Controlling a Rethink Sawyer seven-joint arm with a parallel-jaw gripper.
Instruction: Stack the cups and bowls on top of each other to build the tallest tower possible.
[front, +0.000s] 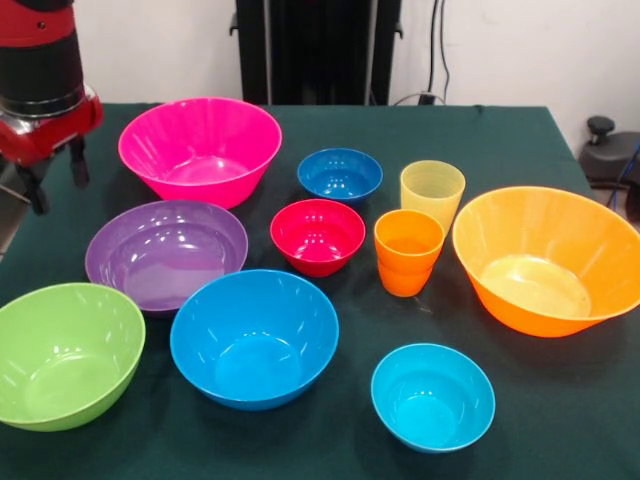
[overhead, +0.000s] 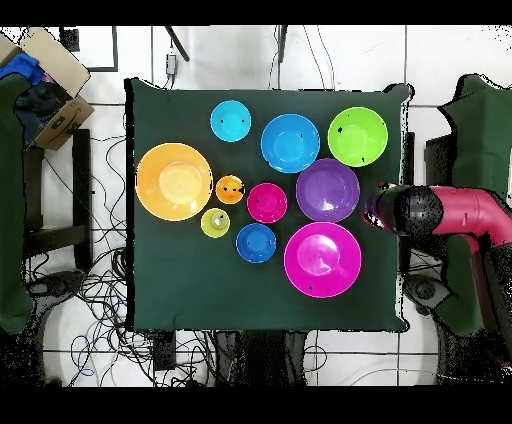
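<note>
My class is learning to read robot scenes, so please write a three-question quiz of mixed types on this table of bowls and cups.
1. True or false: the bowls are already nested into a tower.
2. Which item stands beside the orange cup? A) lime green bowl B) pale yellow cup C) large pink bowl
3. Fill in: the gripper hangs at the table's edge closest to the ___ bowl.

Key:
1. False; every bowl stands apart on the green tablecloth.
2. B, the pale yellow cup.
3. Purple; the purple bowl lies nearest in the overhead view, next to the large pink bowl.
</note>
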